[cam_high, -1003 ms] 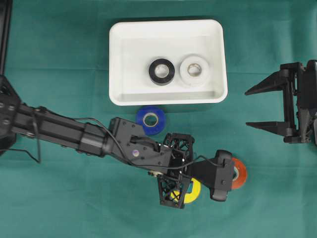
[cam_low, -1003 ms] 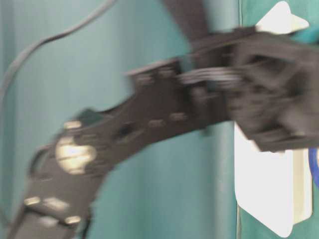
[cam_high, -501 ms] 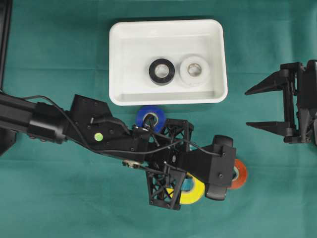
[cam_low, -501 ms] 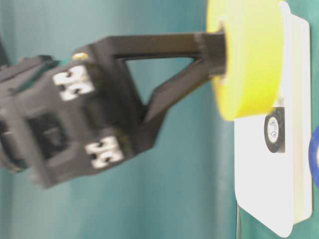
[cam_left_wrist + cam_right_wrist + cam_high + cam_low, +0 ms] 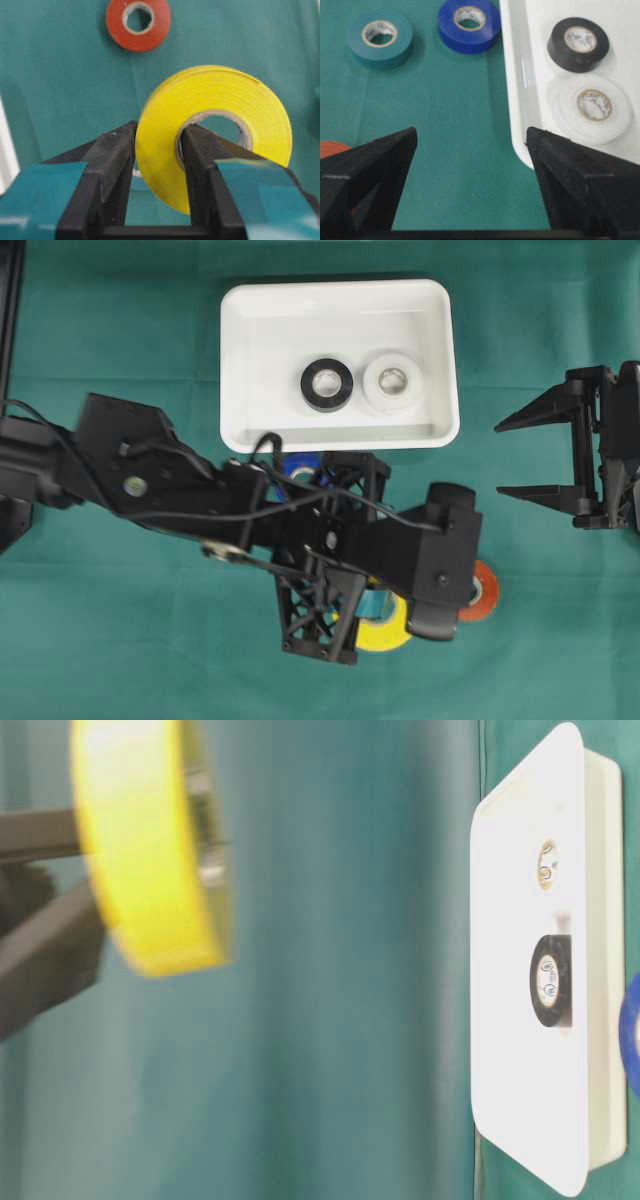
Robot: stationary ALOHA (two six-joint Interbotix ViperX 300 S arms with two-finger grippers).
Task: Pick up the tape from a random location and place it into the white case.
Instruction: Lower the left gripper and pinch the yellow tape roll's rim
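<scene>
My left gripper (image 5: 157,132) is shut on a yellow tape roll (image 5: 215,100), one finger outside the roll's wall and one inside its core. The roll (image 5: 388,630) hangs in the air below the white case (image 5: 338,290), and the table-level view shows it (image 5: 150,850) well clear of the cloth. Inside the case lie a black roll (image 5: 327,384) and a white roll (image 5: 392,381). At the right edge my right gripper (image 5: 500,458) stands open and empty, beside the case's corner (image 5: 517,75).
A blue roll (image 5: 300,468) lies just in front of the case, partly under my left arm. An orange-red roll (image 5: 484,590) sits right of the left wrist. A teal roll (image 5: 380,37) lies on the green cloth near the blue one (image 5: 469,22).
My left arm has risen with the yellow roll, lifting it off the cloth and farther from the table. The right arm has not moved.
</scene>
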